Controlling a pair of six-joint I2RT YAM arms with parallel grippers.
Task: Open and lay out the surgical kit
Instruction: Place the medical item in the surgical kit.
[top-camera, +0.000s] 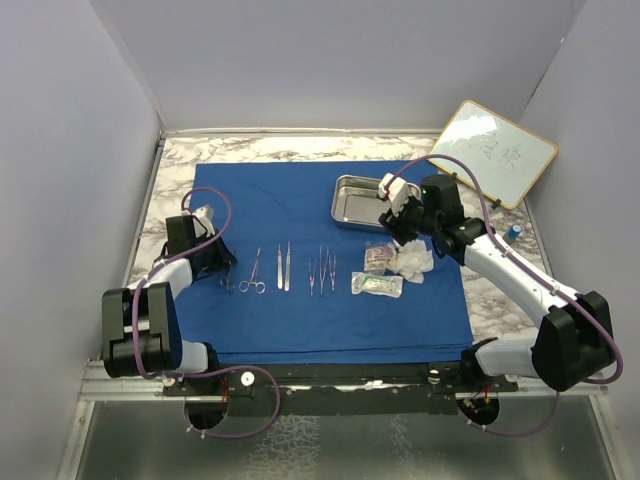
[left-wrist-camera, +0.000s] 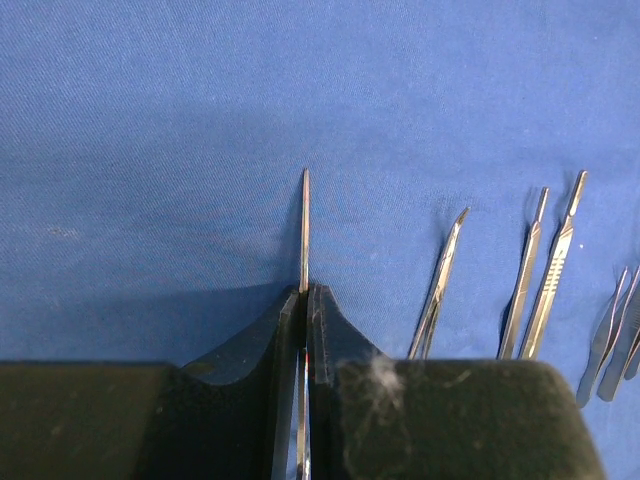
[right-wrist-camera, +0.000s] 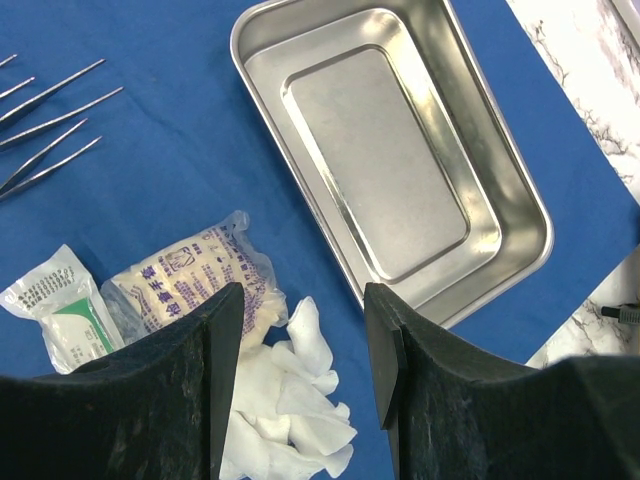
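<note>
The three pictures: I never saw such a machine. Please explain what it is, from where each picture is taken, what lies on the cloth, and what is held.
It is a robot with two arms, the left arm and the right arm, each ending in two fingers. The top picture looks down from above; the other two come from cameras on the wrists. On the blue cloth lie an empty steel tray, a row of steel instruments, white gauze and clear packets. The left fingers are closed on a thin steel instrument. The right fingers stand open over the gauze, holding nothing.
</note>
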